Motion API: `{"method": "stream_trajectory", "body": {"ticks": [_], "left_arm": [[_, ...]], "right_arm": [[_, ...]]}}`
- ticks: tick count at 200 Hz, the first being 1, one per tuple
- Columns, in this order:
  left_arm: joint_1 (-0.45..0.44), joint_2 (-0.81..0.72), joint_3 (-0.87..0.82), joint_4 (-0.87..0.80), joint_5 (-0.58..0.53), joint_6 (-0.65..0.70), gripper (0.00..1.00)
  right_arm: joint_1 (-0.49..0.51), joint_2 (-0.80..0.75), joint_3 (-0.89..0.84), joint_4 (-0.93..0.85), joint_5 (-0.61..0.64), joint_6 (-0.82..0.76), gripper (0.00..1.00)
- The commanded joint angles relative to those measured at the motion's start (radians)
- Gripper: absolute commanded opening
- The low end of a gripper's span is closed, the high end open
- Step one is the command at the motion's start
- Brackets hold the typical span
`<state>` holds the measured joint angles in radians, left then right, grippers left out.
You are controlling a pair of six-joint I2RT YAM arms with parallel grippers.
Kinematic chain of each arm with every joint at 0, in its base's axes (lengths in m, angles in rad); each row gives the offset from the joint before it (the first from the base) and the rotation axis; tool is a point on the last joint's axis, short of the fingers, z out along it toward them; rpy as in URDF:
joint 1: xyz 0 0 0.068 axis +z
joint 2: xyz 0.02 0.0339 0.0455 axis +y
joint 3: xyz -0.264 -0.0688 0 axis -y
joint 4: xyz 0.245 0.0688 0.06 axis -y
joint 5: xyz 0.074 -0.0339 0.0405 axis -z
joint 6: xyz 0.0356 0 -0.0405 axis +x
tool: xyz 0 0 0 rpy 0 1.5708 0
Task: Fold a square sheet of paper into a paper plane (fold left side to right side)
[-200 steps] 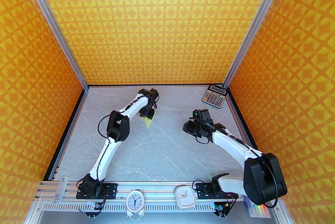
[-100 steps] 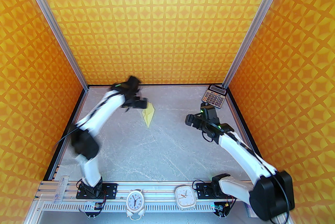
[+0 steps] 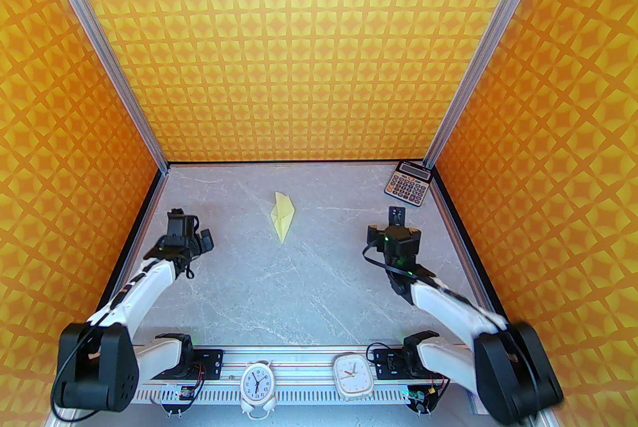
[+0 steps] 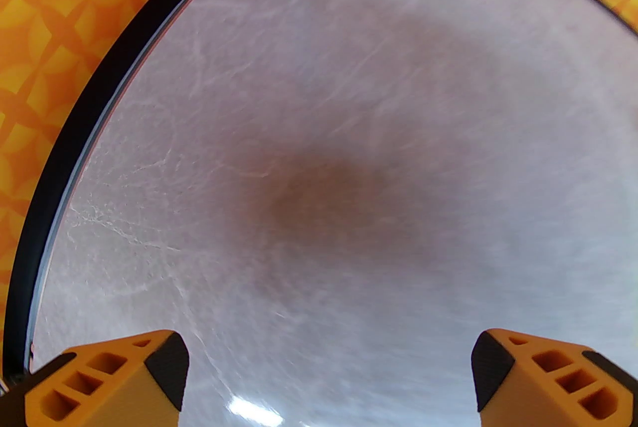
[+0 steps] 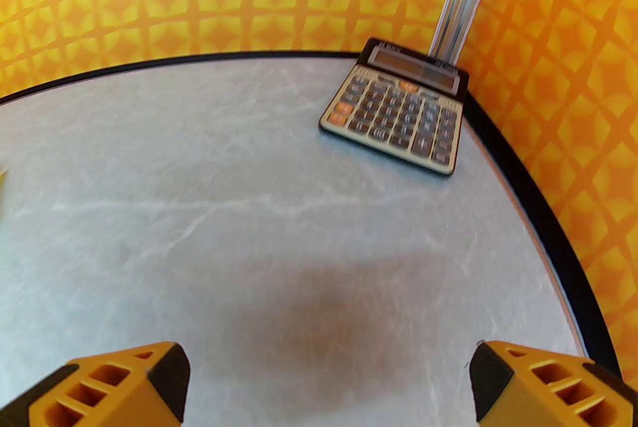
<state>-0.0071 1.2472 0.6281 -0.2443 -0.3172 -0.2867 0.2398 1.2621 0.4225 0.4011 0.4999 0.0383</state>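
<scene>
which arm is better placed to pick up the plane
Left, narrowly: the plane lies a little left of the middle of the table, so nearer the left arm than the right arm. Both jaws stand open and empty; neither points at it.

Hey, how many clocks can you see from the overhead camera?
2. The round clock stands on the front rail, left of centre. The rounded-square clock stands just to its right. More could sit past the picture's bottom edge.

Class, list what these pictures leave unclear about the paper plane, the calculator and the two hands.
Paper plane: top view, too small to count its layers.
Calculator: right wrist view, key labels blurred.
Left hand, right hand: wrist views, cut off by the bottom edge.
</scene>
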Motion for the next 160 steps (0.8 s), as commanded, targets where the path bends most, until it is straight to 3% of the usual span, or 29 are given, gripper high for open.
{"method": "stream_trajectory", "body": {"ticks": [1,15,23,56,68,81,104,114,160], "left_arm": [[0.030,0.060,-0.060,0.378,-0.054,0.100,0.99],[0.030,0.121,-0.098,0.569,-0.039,0.154,0.99],[0.030,0.162,-0.108,0.662,-0.038,0.169,0.99],[0.031,0.260,-0.107,0.830,0.007,0.221,0.99],[0.024,0.259,-0.120,0.852,0.042,0.243,0.99],[0.025,0.247,-0.189,0.967,0.099,0.259,0.99],[0.025,0.300,-0.259,1.154,0.168,0.290,0.99],[0.027,0.282,-0.243,1.090,0.172,0.285,0.99],[0.028,0.289,-0.249,1.115,0.172,0.287,0.99]], "right_arm": [[-0.011,0.134,-0.005,0.303,0.055,-0.073,0.99],[-0.030,0.223,0.013,0.358,0.028,-0.074,0.98],[-0.046,0.210,0.033,0.291,-0.002,-0.052,0.99],[-0.121,0.208,-0.020,0.353,-0.201,-0.025,0.99],[-0.123,0.260,-0.050,0.478,-0.211,-0.043,0.99],[-0.130,0.230,-0.027,0.379,-0.220,-0.023,0.99],[-0.140,0.236,-0.032,0.402,-0.232,-0.021,0.99],[-0.140,0.234,-0.031,0.394,-0.230,-0.020,0.99],[-0.140,0.234,-0.033,0.398,-0.227,-0.021,0.99]]}}
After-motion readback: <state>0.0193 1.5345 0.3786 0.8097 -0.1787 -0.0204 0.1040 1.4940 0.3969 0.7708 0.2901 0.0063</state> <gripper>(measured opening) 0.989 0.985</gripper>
